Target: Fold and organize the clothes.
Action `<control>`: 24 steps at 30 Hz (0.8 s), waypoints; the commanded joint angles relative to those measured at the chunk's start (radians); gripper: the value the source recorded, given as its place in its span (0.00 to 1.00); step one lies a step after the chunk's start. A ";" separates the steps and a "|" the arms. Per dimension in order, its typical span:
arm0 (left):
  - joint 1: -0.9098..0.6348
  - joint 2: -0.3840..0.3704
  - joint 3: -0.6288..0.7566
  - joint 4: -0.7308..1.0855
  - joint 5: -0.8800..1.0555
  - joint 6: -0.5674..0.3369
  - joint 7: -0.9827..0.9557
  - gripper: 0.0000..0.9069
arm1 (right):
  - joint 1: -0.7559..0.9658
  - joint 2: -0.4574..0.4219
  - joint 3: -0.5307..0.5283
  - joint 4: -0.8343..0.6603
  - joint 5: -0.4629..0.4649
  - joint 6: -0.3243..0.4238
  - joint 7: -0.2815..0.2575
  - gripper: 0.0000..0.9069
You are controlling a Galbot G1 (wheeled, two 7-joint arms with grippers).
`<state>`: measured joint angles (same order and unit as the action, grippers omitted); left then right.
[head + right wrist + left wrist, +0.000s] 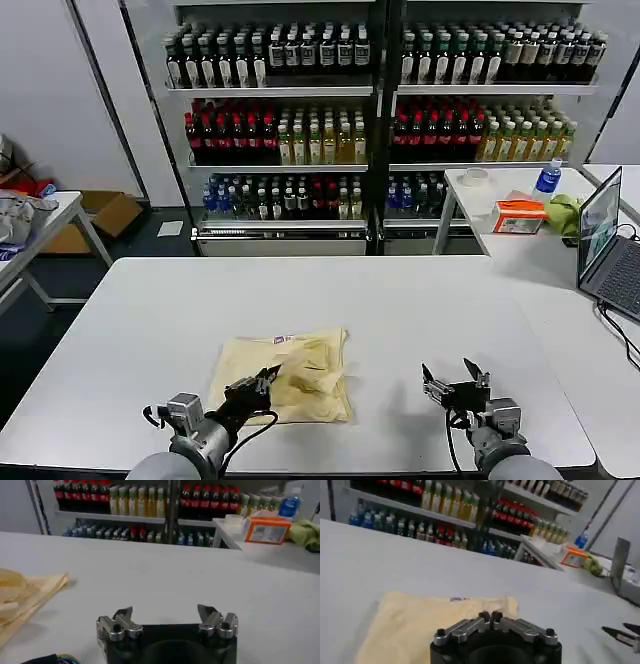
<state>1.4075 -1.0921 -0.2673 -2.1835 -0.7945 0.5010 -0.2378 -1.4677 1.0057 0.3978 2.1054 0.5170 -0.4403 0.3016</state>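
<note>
The left gripper sits low over the near edge of the T-shirt, and its two black fingers are pressed tight together. From the left wrist camera no cloth shows between the tips, but the gripper holds a bit of the shirt. The right gripper is off to the right, above the bare white table, well apart from the shirt. Its fingers are spread wide with a clear gap between them and nothing inside. The T-shirt is pale yellow and lies folded into a rough square in the middle of the near half of the table. The part nearest the left gripper is bunched up and wrinkled, while the rest lies flatter. A tiny label shows near its far edge. Behind the table stand tall shelves full of bottles in dark, red, yellow and green rows. To the right is another white table with an orange box, a blue-capped bottle, a small green cloth and an open laptop.
</note>
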 commanded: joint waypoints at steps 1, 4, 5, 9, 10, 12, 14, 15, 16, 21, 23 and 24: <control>-0.009 -0.014 0.104 -0.003 -0.006 -0.003 0.004 0.02 | 0.000 0.001 0.000 -0.001 0.000 0.000 0.000 1.00; -0.027 -0.022 0.138 0.023 0.009 -0.003 0.004 0.02 | 0.000 0.001 0.000 -0.003 0.000 0.000 0.000 1.00; -0.033 -0.024 0.148 0.033 0.014 -0.003 0.006 0.03 | 0.000 0.001 0.001 -0.003 0.000 0.000 0.000 1.00; -0.041 -0.023 0.177 0.058 0.031 0.008 0.017 0.53 | 0.000 0.001 0.003 -0.003 0.002 0.000 0.000 1.00; -0.039 -0.020 0.182 0.058 0.036 0.018 0.023 1.00 | 0.001 0.001 0.004 -0.003 0.003 0.000 0.000 1.00; -0.034 -0.016 0.186 0.055 0.039 0.023 0.032 1.00 | 0.002 0.001 0.004 -0.004 0.003 0.000 0.000 1.00; -0.026 -0.012 0.182 0.045 0.042 0.032 0.042 1.00 | 0.003 0.001 0.002 -0.005 0.003 0.000 0.000 1.00; -0.022 -0.010 0.177 0.040 0.041 0.037 0.046 1.00 | 0.004 0.001 0.001 -0.004 0.003 0.000 0.000 1.00; -0.017 -0.006 0.173 0.033 0.040 0.041 0.050 1.00 | 0.005 0.001 0.001 -0.004 0.004 0.000 0.000 1.00; 0.002 0.006 0.143 0.005 0.041 0.047 0.062 1.00 | 0.013 0.003 -0.006 -0.008 0.004 -0.001 0.000 1.00; 0.008 0.004 0.115 -0.004 0.037 0.044 0.058 1.00 | 0.017 0.005 -0.009 -0.007 0.004 -0.001 0.001 1.00; 0.013 0.003 0.095 -0.013 0.033 0.044 0.055 1.00 | 0.018 0.007 -0.010 -0.007 0.003 -0.002 0.001 1.00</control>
<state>1.4031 -1.0907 -0.1300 -2.1641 -0.7603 0.5339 -0.1925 -1.4521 1.0119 0.3884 2.0976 0.5207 -0.4404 0.3018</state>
